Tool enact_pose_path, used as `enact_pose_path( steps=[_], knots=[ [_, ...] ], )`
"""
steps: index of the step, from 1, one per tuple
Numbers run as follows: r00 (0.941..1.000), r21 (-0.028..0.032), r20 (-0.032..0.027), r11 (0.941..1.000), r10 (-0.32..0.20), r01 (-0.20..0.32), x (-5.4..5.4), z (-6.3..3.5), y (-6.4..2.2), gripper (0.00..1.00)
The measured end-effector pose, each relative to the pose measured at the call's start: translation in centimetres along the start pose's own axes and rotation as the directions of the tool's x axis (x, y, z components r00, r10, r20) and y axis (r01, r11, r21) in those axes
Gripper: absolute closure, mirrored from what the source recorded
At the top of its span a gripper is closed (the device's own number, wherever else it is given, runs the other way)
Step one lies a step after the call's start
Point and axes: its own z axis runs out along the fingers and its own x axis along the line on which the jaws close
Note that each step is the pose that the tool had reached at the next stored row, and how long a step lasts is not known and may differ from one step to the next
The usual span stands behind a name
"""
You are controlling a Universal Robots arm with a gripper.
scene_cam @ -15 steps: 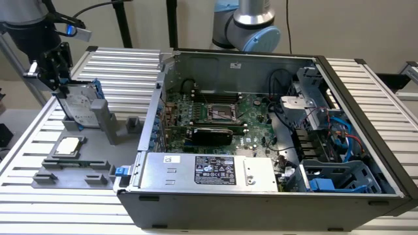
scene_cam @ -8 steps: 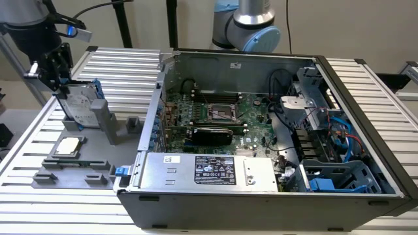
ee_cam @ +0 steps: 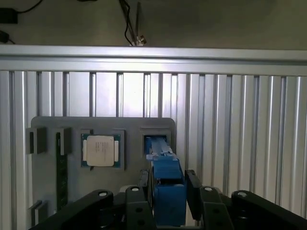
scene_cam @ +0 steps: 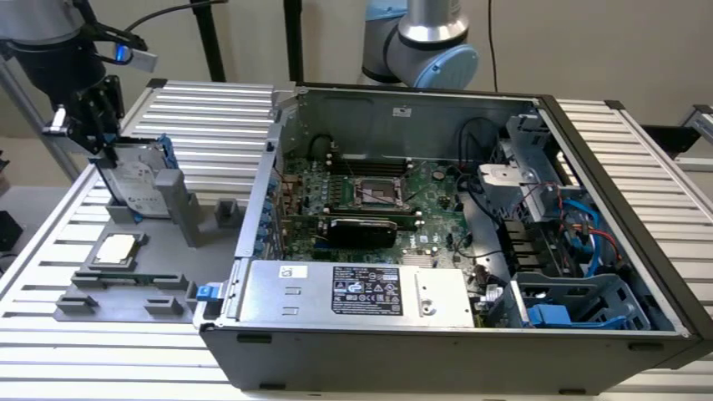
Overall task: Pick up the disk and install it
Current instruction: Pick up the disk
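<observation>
Pincer: the gripper is clamping onto the top edge of the disk, at the exterior view's left, well apart from the open computer case.
Fingers: in the wrist view the black fingers are pressing against both sides of the disk's blue carrier rail.
Disk: it is standing upright, and its lower end seems to be sitting in a slot of the grey holder tray.
Disk label: the white face is showing print, but nothing is coming through legibly.
CPU chip: it is lying flat in a square pocket of the same tray, just beside the disk's slot. The marks on its lid are reading too faint to make out.
Power supply box: it is lying across the front of the case and carrying a black label with white print and logos, none readable.
Motherboard: it is showing inside the case.
Hidden: the gripper body is covering the disk's top edge, the slot is swallowing its lower end, and the picture's top edge is cutting off the arm.
</observation>
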Motion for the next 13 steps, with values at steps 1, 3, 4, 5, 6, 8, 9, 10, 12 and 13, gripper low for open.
enact_pose_path(
  steps=[1, 3, 4, 5, 6, 8, 9, 10, 12, 13],
  knots=[
    [1.0, 0.0, 0.0, 1.0, 0.0, 0.0, 0.0, 0.01, 0.0, 1.0],
    [1.0, 0.0001, -0.0001, 1.0, 0.0, 0.0, 0.01, 0.01, 0.0, 1.0],
    [1.0, 0.0001, 0.0, 1.0, 0.0, 0.0, 0.01, 0.02, 0.0, 1.0],
    [1.0, 0.0002, 0.0001, 1.0, 0.0, 0.0, 0.02, 0.02, 0.0, 1.0],
    [1.0, 0.0003, 0.0002, 1.0, 0.0, 0.0, 0.05, 0.03, 0.0, 1.0],
    [1.0, 0.0002, 0.0002, 1.0, 0.0, 0.0, 0.13, 0.03, 0.0, 1.0],
    [1.0, 0.0001, 0.0001, 1.0, 0.0, 0.0, 0.17, 0.02, 0.0, 1.0],
    [1.0, 0.0001, 0.0001, 1.0, 0.0, 0.0, 0.24, 0.02, 0.0, 1.0],
    [1.0, 0.0001, 0.0001, 1.0, 0.0, 0.0, 0.41, 0.03, 0.0, 1.0],
    [1.0, 0.0002, 0.0002, 1.0, 0.0, 0.0, 0.49, 0.03, 0.0, 1.0]
  ],
)
